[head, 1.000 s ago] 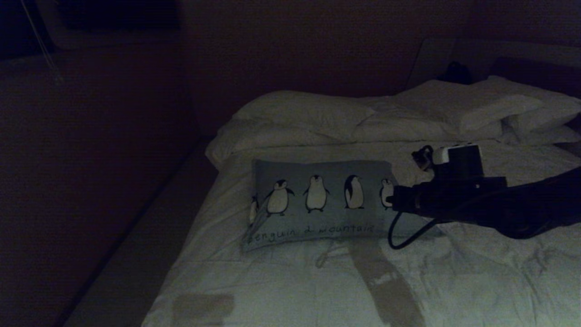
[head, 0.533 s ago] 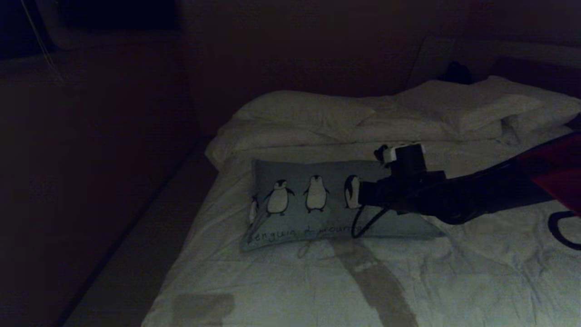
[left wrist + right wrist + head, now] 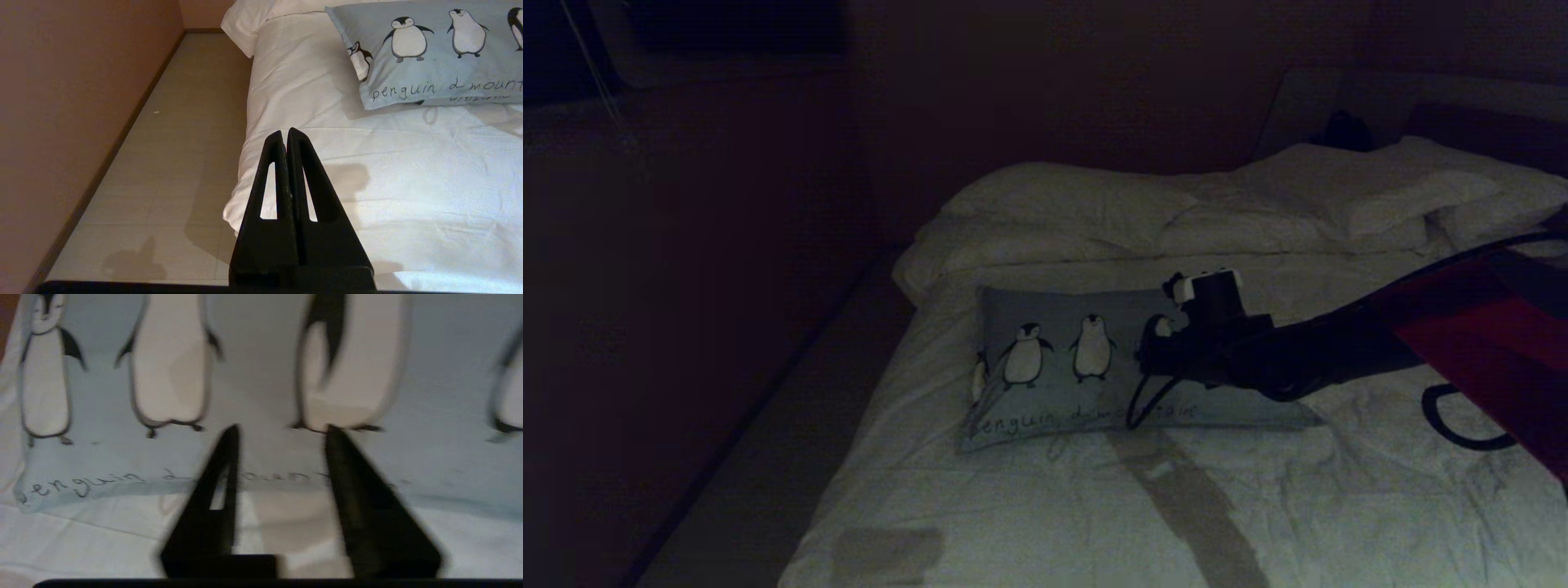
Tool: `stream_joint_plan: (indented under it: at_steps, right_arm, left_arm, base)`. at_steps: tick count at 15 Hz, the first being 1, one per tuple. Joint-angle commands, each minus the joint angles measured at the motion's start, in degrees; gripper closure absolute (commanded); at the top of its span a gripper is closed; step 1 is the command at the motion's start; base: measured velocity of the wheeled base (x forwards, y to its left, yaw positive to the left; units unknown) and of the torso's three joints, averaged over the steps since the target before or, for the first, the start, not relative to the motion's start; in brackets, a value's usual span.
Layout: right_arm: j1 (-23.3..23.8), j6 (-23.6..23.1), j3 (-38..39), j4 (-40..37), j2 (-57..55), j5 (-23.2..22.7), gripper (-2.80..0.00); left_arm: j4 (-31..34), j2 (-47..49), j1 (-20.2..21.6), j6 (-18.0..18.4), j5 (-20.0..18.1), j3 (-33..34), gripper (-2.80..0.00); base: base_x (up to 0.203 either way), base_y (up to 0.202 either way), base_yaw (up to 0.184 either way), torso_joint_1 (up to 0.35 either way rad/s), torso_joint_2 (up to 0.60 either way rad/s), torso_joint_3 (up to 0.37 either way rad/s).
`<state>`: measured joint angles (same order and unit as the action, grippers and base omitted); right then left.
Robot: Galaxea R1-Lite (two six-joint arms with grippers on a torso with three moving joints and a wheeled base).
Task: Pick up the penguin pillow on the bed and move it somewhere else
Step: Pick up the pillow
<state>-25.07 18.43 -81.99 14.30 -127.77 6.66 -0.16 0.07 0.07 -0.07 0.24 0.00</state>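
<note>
You had the penguin pillow (image 3: 1086, 367) lying flat across the bed (image 3: 1258, 506), long axis left-right, text nearest; right gripper (image 3: 282, 428) spread over it, left gripper (image 3: 286, 134) pressed together.

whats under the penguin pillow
The rectangular grey-blue penguin pillow lies flat on the bed's wrinkled white quilted duvet. Anything between pillow and duvet is covered and cannot be seen.

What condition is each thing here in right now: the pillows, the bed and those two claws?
penguin pillow: lying flat on the bed, not gripped.
bed: duvet wrinkled.
white pillows: piled at the head end.
right gripper: open, over the penguin pillow.
left gripper: shut, beside the bed's edge.
</note>
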Motion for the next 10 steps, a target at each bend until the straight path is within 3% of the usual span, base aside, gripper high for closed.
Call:
stream_joint_plan:
  at_steps: [1,6,10]
  right_arm:
    - [-1.06,-0.04,-2.02,0.04,-1.42,0.07,-2.80]
    - [-1.91,-1.96,-9.97,-0.33,-8.48,0.10,-2.80]
    - [-1.65,-2.00,-18.86,-5.43,-15.33,0.16,-2.80]
  left_arm:
    - [-0.02,0.01,0.01,-0.01,0.02,0.00,0.00]
    - [-0.02,0.01,0.01,-0.01,0.02,0.00,0.00]
    - [-0.02,0.01,0.01,-0.01,0.02,0.00,0.00]
  base:
    - [0.000,0.000,0.000,0.000,0.00,0.000]
    - [0.000,0.000,0.000,0.000,0.00,0.000]
    - [0.000,0.000,0.000,0.000,0.00,0.000]
